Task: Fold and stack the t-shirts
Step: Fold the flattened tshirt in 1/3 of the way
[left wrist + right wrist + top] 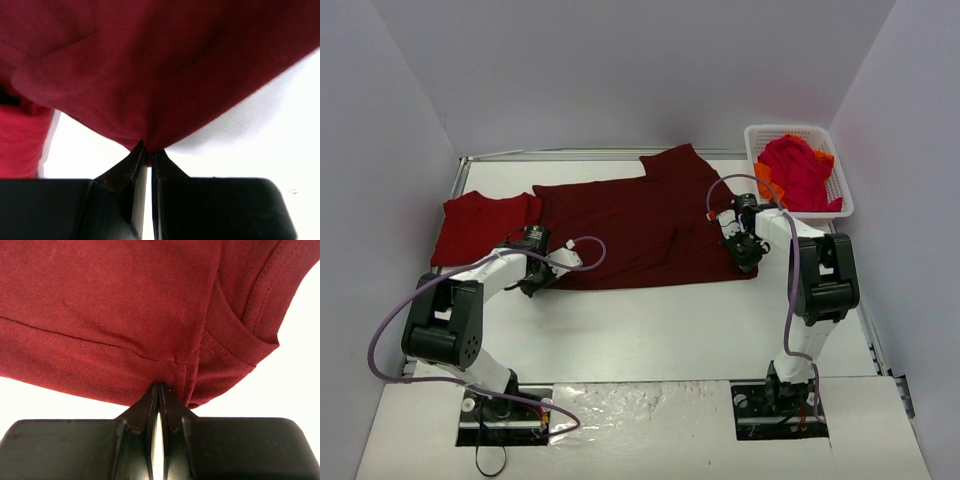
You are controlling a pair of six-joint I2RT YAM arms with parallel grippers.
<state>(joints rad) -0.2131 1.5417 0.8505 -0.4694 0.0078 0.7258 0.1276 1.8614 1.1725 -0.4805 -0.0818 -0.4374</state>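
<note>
Jaws, left and right, tight on edges of soft, wrinkled maroon t-shirt (620, 225).

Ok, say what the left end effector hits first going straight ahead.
The dark maroon shirt: the left end effector is shut on its edge, and more of that cloth seems to lie directly ahead.

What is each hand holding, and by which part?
Both hold the dark maroon t-shirt: left hand pinches its near-left edge, right hand its near-right hem at a seam.
</note>
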